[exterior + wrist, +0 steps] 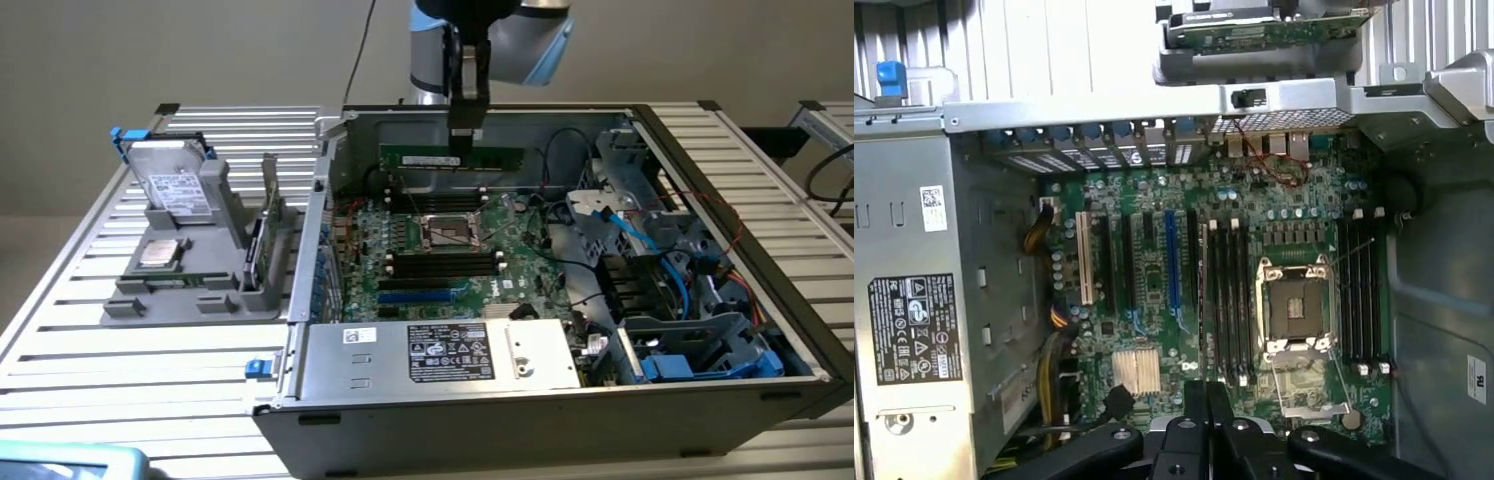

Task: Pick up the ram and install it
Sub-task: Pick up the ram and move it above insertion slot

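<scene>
1. Gripping the ram [420, 158]: I read my gripper [463, 140] as closed on its upper edge.
2. Ram hangs just under the pincer, long axis level.
3. Black slots [430, 262] lie below the pincer, parallel to the ram; it is not yet seated.

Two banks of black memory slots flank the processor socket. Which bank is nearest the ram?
The bank behind the socket in the exterior view: the ram hangs right by it, while the other bank lies in front of the socket.
</scene>
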`<action>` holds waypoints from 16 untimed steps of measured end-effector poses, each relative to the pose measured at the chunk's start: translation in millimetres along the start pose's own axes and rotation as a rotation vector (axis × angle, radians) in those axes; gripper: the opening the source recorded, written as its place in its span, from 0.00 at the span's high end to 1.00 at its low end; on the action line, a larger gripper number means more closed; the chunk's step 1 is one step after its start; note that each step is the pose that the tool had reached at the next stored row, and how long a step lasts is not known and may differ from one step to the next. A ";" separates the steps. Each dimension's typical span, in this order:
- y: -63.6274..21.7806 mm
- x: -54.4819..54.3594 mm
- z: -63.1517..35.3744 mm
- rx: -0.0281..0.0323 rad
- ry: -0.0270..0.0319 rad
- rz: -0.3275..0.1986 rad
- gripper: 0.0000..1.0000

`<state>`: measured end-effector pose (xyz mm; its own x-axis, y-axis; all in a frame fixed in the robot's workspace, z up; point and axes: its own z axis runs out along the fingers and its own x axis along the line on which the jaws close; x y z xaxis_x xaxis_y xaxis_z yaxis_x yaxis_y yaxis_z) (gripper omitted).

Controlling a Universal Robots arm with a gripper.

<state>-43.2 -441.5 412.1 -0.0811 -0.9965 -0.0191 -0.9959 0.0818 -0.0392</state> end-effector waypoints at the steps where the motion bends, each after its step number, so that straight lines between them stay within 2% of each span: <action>1: 0.4 -4.0 1.8 -0.0001 0.0001 0.000 0.88; 4: 1.4 -17.5 7.6 -0.0001 0.0000 0.000 0.88; 6: -1.5 -21.6 11.4 -0.0002 0.0001 0.000 0.88; 10: -8.5 -22.8 19.0 0.0000 -0.0001 0.000 0.88; 16: -9.1 -22.7 29.9 0.0000 0.0000 0.000 0.88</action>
<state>-31.0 -419.2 383.0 -0.0812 -0.9965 -0.0191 -0.9959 0.0819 -0.0392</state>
